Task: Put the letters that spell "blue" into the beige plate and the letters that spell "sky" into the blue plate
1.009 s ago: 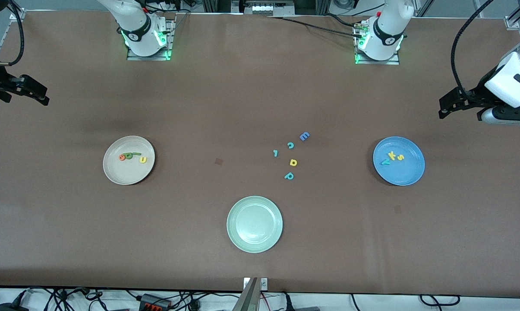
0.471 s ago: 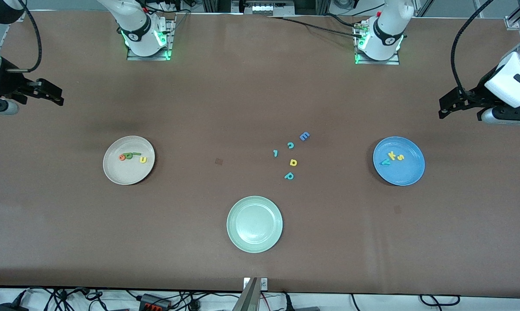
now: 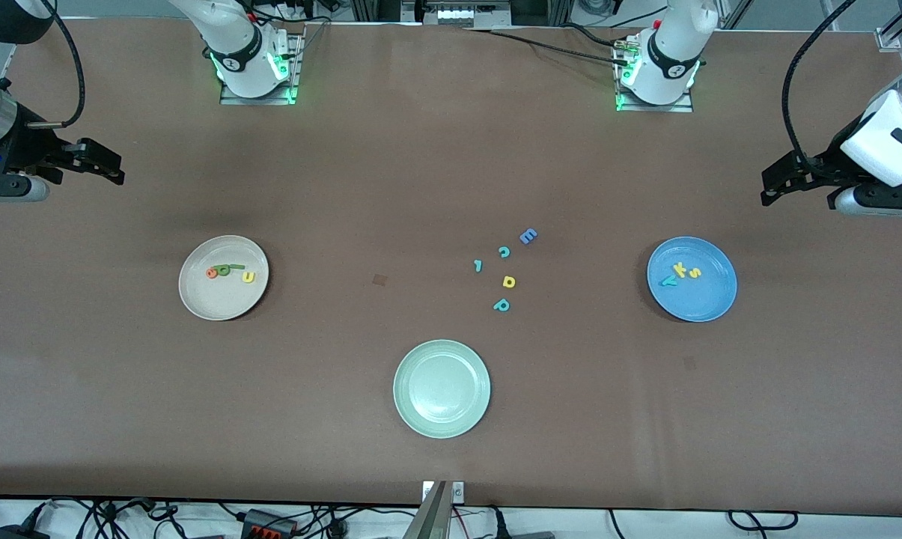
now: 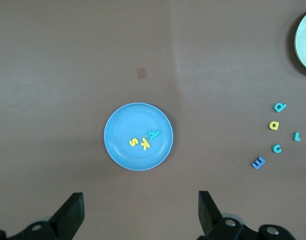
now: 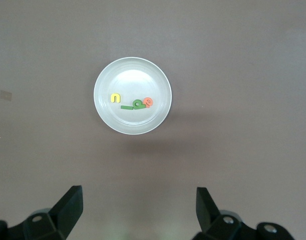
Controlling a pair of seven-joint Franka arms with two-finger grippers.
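Four tiny foam letters spelling "blue" (image 3: 230, 271) lie in the round cream-beige plate (image 3: 224, 299) toward the right arm's end of the brown table (image 3: 346, 187); the right end effector (image 3: 114, 171) hangs wide open and empty over bare table near that end. Three foam letters spelling "sky" (image 3: 680, 273) lie in the round sky-blue plate (image 3: 694, 303); the left end effector (image 3: 771, 187) hangs open, empty, near it.
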